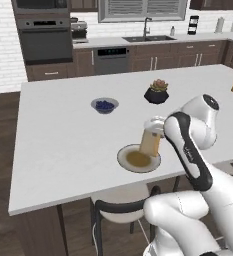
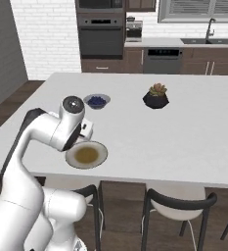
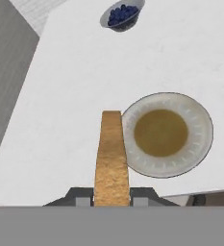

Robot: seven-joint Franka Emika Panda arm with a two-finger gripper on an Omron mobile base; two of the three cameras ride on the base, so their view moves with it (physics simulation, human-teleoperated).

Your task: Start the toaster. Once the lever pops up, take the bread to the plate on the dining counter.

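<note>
Bread [image 3: 111,153] above plate [image 3: 200,144] rim on dining counter [image 1: 63,145] (bowl [image 1: 104,105] behind)

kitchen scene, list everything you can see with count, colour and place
bread: 1, golden-brown slice, held upright in the gripper, above the counter beside the plate
plate: 1, cream rim with brown centre, near edge of the counter
counter: 1, white top on a dark wood base, middle of the room
bowl: 1, grey, holding blueberries, on the counter beyond the plate
plant: 1, succulent in a black pot, on the counter right of the bowl
stools: at least 2, black frames with pale seats, under the near edge
sink: 1, on the back worktop
gripper: 1, dark fingers, shut on the bread
</note>
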